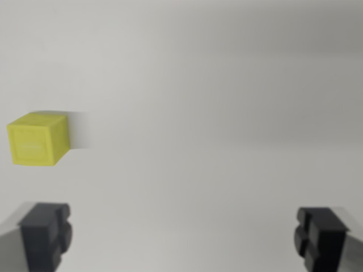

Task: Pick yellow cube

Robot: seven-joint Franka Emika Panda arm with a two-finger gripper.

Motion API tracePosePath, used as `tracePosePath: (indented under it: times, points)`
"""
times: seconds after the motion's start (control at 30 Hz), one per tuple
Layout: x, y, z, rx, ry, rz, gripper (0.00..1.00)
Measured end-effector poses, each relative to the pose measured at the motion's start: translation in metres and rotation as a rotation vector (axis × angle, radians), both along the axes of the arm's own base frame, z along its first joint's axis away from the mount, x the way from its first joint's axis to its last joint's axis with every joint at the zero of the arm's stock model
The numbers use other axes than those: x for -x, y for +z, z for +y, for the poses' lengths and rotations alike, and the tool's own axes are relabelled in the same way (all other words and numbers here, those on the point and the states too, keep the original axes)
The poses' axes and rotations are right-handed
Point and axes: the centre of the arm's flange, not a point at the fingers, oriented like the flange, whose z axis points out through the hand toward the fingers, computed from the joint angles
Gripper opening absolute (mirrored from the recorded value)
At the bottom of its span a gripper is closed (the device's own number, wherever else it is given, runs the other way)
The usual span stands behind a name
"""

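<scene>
Wrist view. The black two-fingered gripper (184, 238) is spread wide and holds nothing: one dark finger pad (45, 235) sits at the lower left of the frame, the other at the lower right, with bare surface between them. The small yellow plastic cube (38, 139) rests on the plain pale grey table (215, 113), ahead of the gripper and off to the wrist view's left, roughly in line with the left finger rather than with the gap between the fingers. It is apart from both fingers and untouched. The frame is soft with blur, so the fine edges of the cube are hard to read.

Risk, as judged from this frame: if the arm descends from the present line, the left finger would probably land on or beside the cube and push it away instead of straddling it. The cube also sits slightly turned relative to the finger line, so closing without alignment could pinch on corners and let it twist out.

Surroundings: nothing else shows on the table. No obstacle stands between gripper and cube; the only issue is the sideways offset.
</scene>
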Motion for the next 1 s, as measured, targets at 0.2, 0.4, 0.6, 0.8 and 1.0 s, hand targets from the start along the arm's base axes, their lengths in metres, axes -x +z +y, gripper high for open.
tracePosePath:
  times: [0.2,0.4,0.6,0.8,1.0]
  points:
    - [0.001,-0.001,0.001,0.000,0.000,-0.001,1.00]
    - [0.004,-0.009,0.008,0.001,-0.002,-0.003,1.00]
    - [0.007,-0.019,0.017,0.002,-0.003,-0.006,1.00]
    - [0.010,-0.029,0.025,0.002,-0.004,-0.009,1.00]
    - [0.013,-0.039,0.034,0.003,-0.006,-0.012,1.00]
